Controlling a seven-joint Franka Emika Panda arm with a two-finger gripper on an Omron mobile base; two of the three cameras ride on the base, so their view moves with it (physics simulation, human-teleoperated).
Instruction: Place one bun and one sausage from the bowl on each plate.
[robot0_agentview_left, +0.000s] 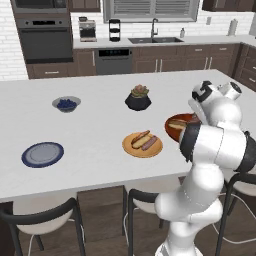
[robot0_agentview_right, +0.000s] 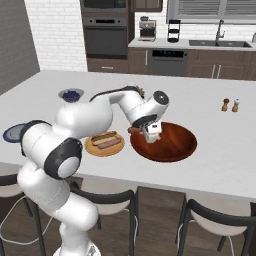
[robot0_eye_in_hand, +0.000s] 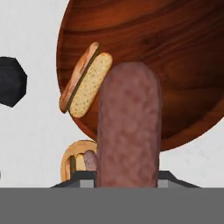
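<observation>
My gripper (robot0_agentview_right: 151, 134) hovers over the left side of the wide red-brown bowl (robot0_agentview_right: 175, 146), shut on a brown sausage (robot0_eye_in_hand: 129, 127) that stands up large in the hand view. Below it, a bun (robot0_eye_in_hand: 87, 83) lies near the rim of the bowl (robot0_eye_in_hand: 175, 52). To the bowl's left, the tan-orange plate (robot0_agentview_left: 156, 150) carries a bun (robot0_agentview_left: 139, 138) and a sausage (robot0_agentview_left: 149, 144). The grey-blue plate (robot0_agentview_left: 42, 154) with the dark rim lies bare far to the left. In the left base view my arm covers most of the bowl (robot0_agentview_left: 170, 130).
A black plant pot (robot0_agentview_left: 138, 100) stands behind the tan plate, and a small grey bowl of blue berries (robot0_agentview_left: 66, 104) sits further left. Two small shakers (robot0_agentview_right: 230, 105) stand at the right. Dark stools (robot0_agentview_left: 45, 220) line the counter's near edge.
</observation>
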